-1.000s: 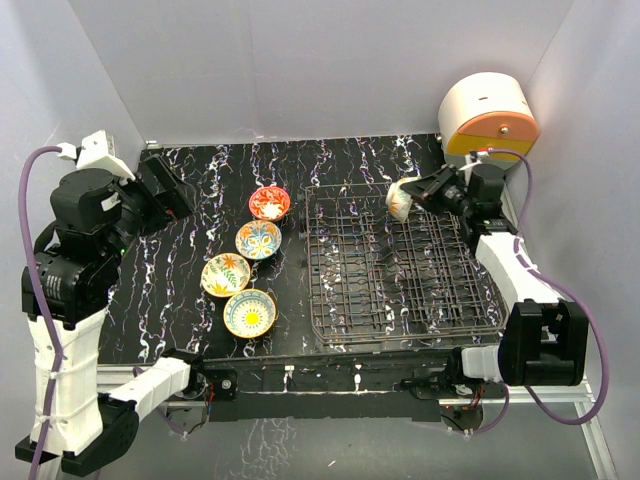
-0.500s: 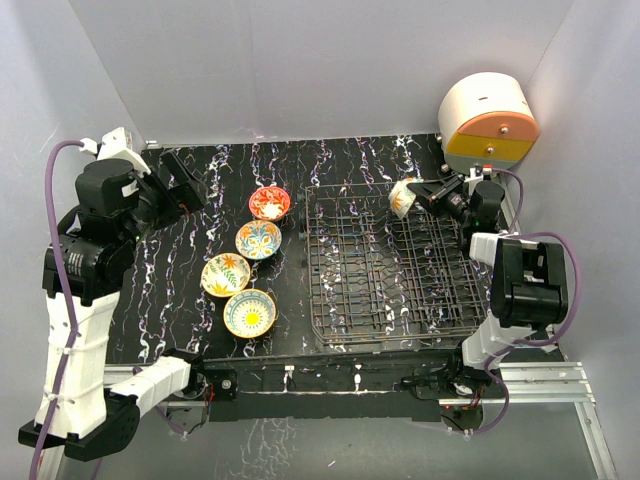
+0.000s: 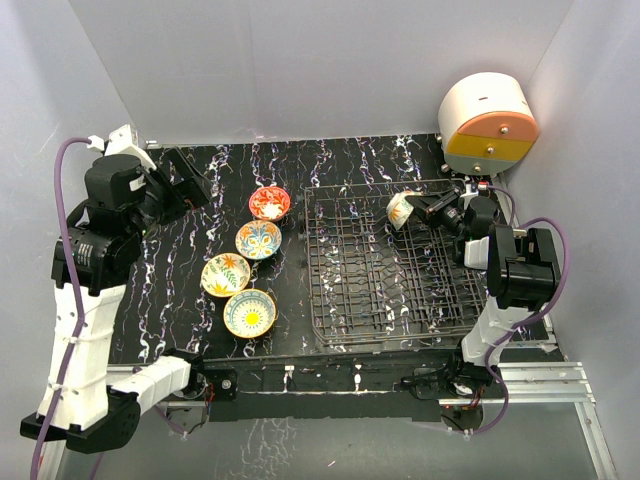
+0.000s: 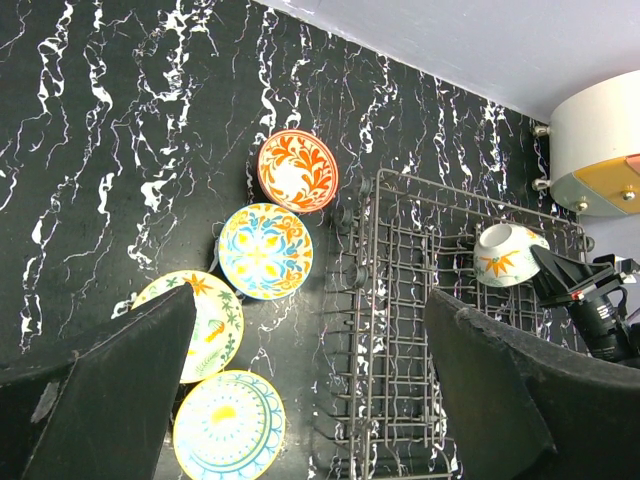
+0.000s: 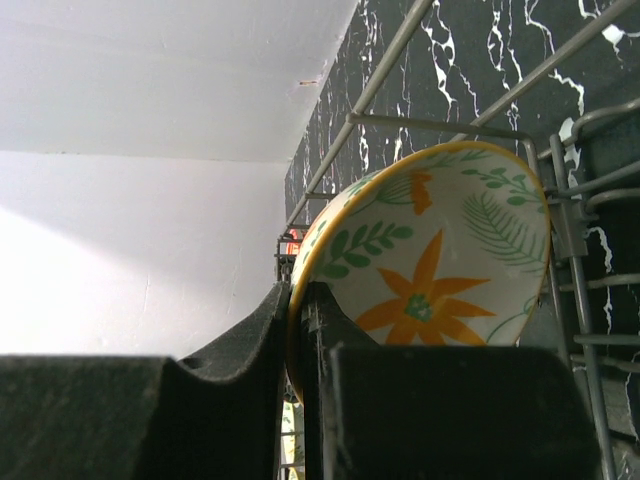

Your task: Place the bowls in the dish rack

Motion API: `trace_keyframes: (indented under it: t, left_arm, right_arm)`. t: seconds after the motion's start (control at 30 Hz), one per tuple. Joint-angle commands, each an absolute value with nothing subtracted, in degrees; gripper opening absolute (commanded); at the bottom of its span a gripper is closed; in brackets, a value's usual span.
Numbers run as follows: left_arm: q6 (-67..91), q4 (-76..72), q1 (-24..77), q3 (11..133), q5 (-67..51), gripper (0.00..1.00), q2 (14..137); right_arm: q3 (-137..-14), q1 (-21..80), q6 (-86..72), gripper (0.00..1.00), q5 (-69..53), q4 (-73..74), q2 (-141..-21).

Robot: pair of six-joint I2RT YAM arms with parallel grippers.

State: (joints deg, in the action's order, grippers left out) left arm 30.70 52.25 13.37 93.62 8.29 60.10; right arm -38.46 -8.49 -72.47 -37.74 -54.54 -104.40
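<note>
Item 1: my right gripper (image 3: 418,208), pressed together on the rim of the flowered bowl (image 3: 400,209), one finger inside and one outside. The bowl is tipped on edge over the far right part of the dish rack (image 3: 370,275), among its wires (whether it rests on them I cannot tell).

Item 2: my left gripper (image 3: 190,180), spread wide, holding nothing, raised over the table (image 3: 170,300) at its far left.

Item 3: the red-orange bowl (image 3: 269,203) and three yellow-rimmed bowls (image 3: 226,275), insides up, on the table left of the rack.

Item 4: the round drawer unit (image 3: 487,125), beyond the rack's far right corner.
</note>
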Motion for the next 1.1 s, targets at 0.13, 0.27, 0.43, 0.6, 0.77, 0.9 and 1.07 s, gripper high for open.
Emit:
trace_keyframes:
  t: [0.13, 0.27, 0.43, 0.6, 0.77, 0.9, 1.07]
  left_arm:
    - [30.0, 49.5, 13.6, 93.1, 6.8, 0.95, 61.1]
    - [29.6, 49.5, 13.5, 93.0, 6.6, 0.95, 61.3]
    - [29.1, 49.0, 13.6, 92.1, 6.5, 0.95, 61.3]
    - [28.8, 48.3, 13.5, 91.7, 5.7, 0.95, 61.5]
    - [28.2, 47.7, 13.5, 91.5, 5.3, 0.95, 61.8]
    - [28.1, 47.1, 13.6, 91.2, 5.0, 0.95, 61.8]
    - [27.7, 46.6, 13.5, 90.8, 4.7, 0.95, 61.7]
  right_arm:
    - [-37.0, -9.5, -70.8, 0.11, -34.7, -57.4, -106.2]
    - [-36.6, -10.8, -68.2, 0.14, -33.0, -51.9, -104.1]
    - [-36.4, -12.6, -65.4, 0.19, -30.4, -44.7, -100.6]
    - [-38.7, -13.0, -59.9, 0.26, -26.7, -33.6, -96.3]
    - [-42.5, -13.1, -55.1, 0.28, -22.6, -23.1, -93.7]
    - [-45.0, -13.1, -52.1, 0.31, -17.7, -16.0, -92.2]
    - [-48.8, -13.1, -49.1, 0.34, -14.6, -8.5, -92.9]
